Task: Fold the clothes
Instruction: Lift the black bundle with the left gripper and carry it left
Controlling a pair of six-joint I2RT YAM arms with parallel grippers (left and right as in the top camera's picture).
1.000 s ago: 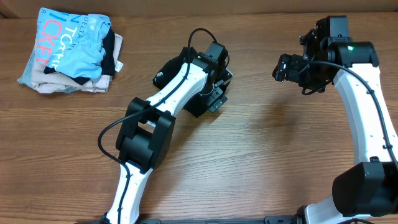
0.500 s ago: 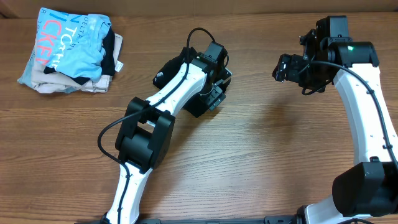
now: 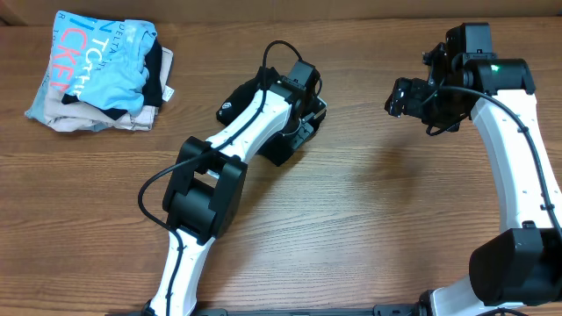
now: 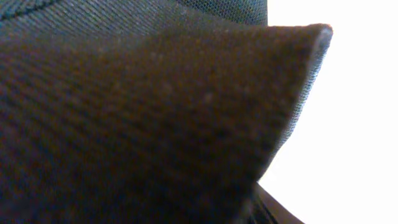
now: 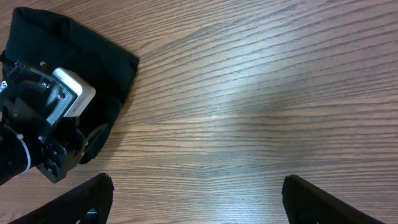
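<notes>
Left pincer (image 3: 303,133), pressed into the black garment (image 3: 234,104) at the middle of the bench (image 3: 369,228) with cloth filling its camera so its grip cannot be told, is far nearer than the right pincer (image 5: 198,186), spread wide and empty, hovering well to the garment's right.

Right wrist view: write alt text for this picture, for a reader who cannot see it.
A black garment lies bunched at the upper left of a wooden table, with the end of the left arm over its lower edge. The right gripper is open above bare wood, its two dark fingertips showing at the bottom edge.
</notes>
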